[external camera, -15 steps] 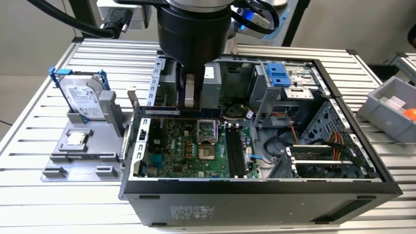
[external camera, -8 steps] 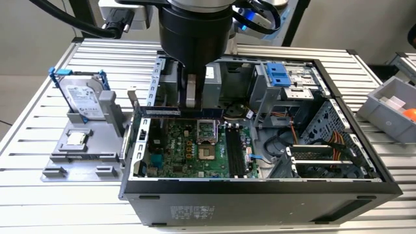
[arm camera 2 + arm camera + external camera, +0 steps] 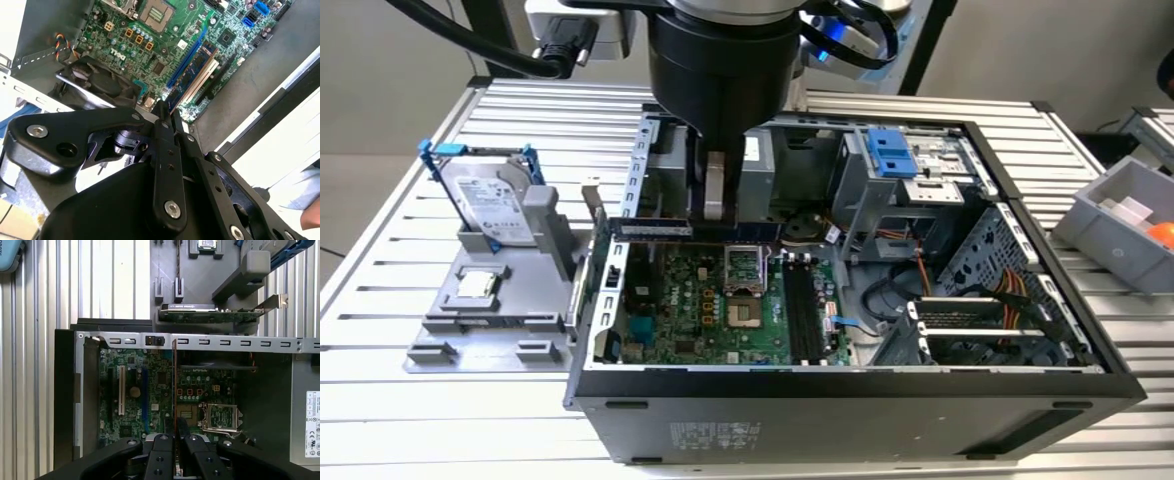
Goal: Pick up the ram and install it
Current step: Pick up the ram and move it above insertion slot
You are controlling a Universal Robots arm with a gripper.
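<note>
First wrist view | hand grips ram edge-on | held end hidden

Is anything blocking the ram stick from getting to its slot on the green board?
Nothing visible does. The claw holds the ram above the motherboard inside the open computer case, and the black memory slots look bare, with no cable or part lying across them.

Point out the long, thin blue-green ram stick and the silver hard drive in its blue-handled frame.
Ram stick (image 3: 195,72), second wrist view, on its chip-covered face.
Hard drive (image 3: 491,205), exterior view, on its silver labelled face.
</note>
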